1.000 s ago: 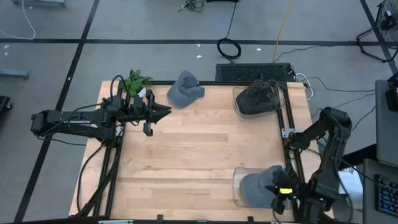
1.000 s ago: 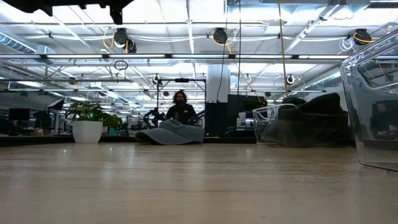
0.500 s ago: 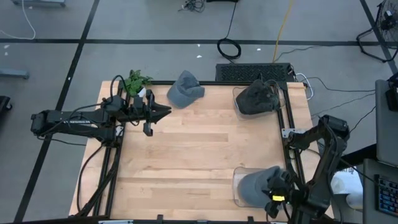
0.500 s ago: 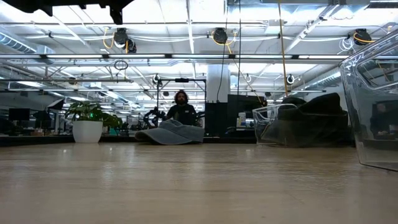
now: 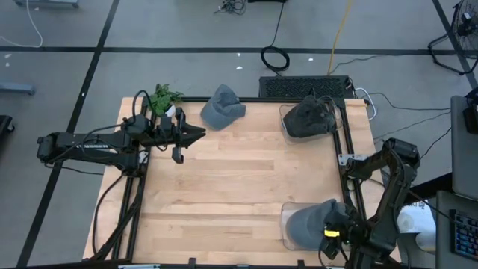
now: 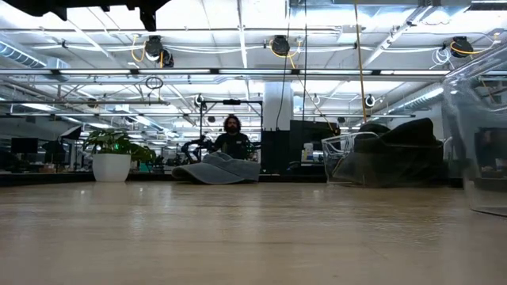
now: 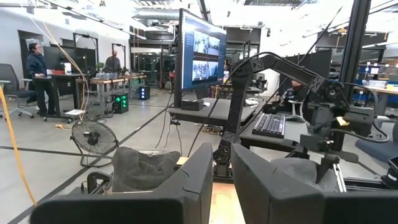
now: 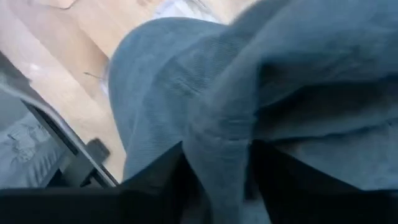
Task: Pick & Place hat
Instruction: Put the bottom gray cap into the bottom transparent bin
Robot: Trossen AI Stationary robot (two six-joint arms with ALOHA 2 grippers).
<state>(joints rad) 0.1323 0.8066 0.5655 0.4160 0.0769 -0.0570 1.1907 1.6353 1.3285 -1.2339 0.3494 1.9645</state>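
Observation:
A blue-grey hat [image 5: 305, 223] lies in a clear container [image 5: 286, 240] at the table's near right corner. My right gripper [image 5: 329, 229] points steeply down onto it, fingers apart; in the right wrist view a raised fold of its cloth [image 8: 217, 149] fills the gap between them. A second grey hat [image 5: 222, 107] rests on its brim at the far edge. A dark hat [image 5: 308, 116] sits in another clear container [image 5: 284, 128] at the far right. My left gripper [image 5: 196, 134] hangs above the far left of the table, fingers all but together, holding nothing. My right gripper comes at the blue-grey hat from above, slanting down. Its fingers [image 8: 163, 182] stand on either side of a raised fold of the crown [image 8: 214, 177], and the cloth lies between them. The hat rests in the container. Whether the fingers still press the fold, I cannot tell.
A potted plant [image 5: 163, 98] stands at the far left corner beside my left arm. A black frame rail [image 5: 346, 161] runs along the table's right edge. A person [image 6: 231, 139] sits in the room behind the table. Bare wood spans the table's middle [image 5: 231, 187].
My right arm has sunk toward the hat in the near right container, and its wrist has turned and shifted a little toward the table's left. The hat has stayed in the container. In the low view that container's wall has shifted slightly.

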